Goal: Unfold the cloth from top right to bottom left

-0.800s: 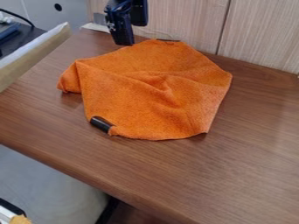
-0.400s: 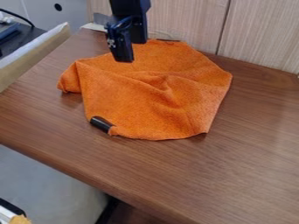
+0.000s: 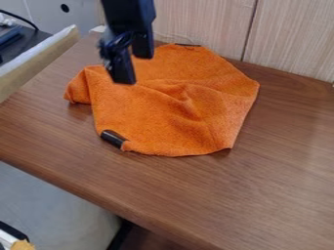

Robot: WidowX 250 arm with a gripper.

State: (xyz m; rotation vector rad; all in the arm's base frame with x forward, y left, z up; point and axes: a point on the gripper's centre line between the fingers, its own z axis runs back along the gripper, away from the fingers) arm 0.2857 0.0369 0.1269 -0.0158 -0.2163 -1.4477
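Orange cloth (image 3: 179,107) part-spread, with folds left to beat

Nearest us, bare wood on the brown table (image 3: 261,180), and then the cloth's near edge, lying out fairly flat. At its near left corner sits a black patch (image 3: 112,138), and the fabric beside it looks curled, so that corner seems to have work left in it.

Into the middle now, and here are the creases: a ridge runs across the cloth and dips near the centre. Over on the left, a corner stands bunched and folded, well short of flat. Call it partly unfolded, then: plenty of area showing, but no clean, squared-off shape.

Above the cloth's far left portion hangs the black gripper (image 3: 135,70), jaws apart, no fabric pinched between them. The hold, by the look of it, is yet to be made, and the pull toward the bottom left would have to follow.

Farthest back, a dark strip (image 3: 188,45) marks the cloth's far edge, close to the pale wood panel (image 3: 202,22). That side looks reasonably laid out; the left is where the job remains.
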